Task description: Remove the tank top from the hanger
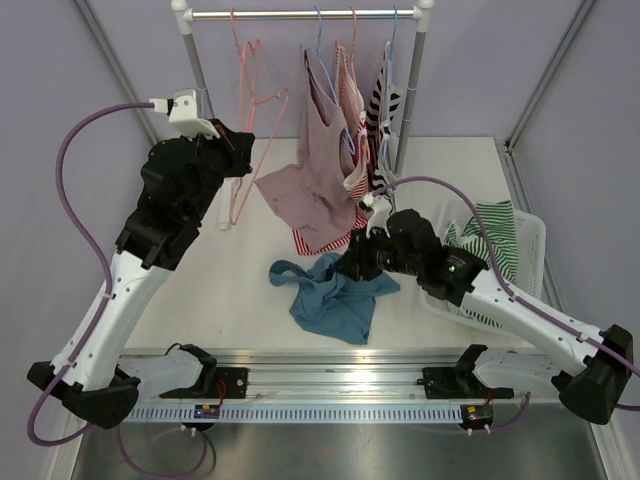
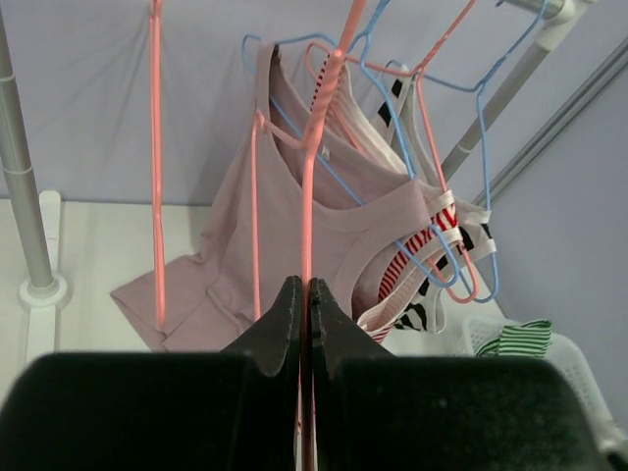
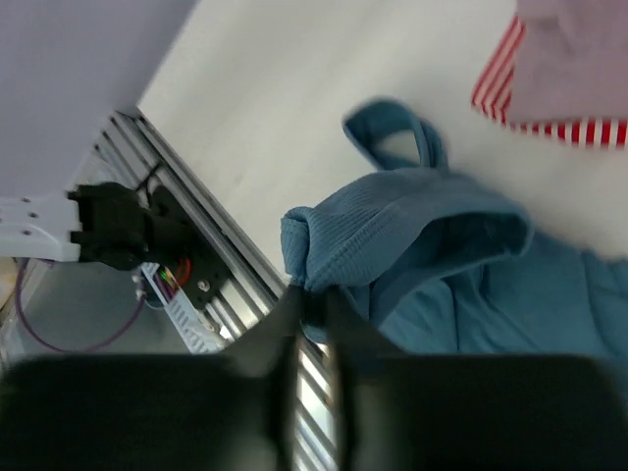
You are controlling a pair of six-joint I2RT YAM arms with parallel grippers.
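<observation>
Pink wire sits clenched in my left claw [image 2: 302, 287]: it is the empty pink hanger [image 2: 306, 186]. That arm rears up from its base, elbow bent, wrist reaching toward 12 o'clock at the rail [image 1: 300, 14]. My right arm stretches low toward 10 o'clock, wrist dipped, and my right claw [image 3: 312, 296] is slightly open above the blue tank top [image 3: 442, 255]. The top lies crumpled on the surface [image 1: 250, 290], off any hanger, at 6 o'clock from the hanging clothes.

I count four hangers on the rail, two pink and two blue. Three garments hang there: a mauve top [image 1: 310, 190], a red-striped top [image 1: 352, 90] and a black-and-white striped top [image 1: 385, 95]. One basket [image 1: 530, 240] at 3 o'clock holds one green-striped garment [image 1: 495, 230].
</observation>
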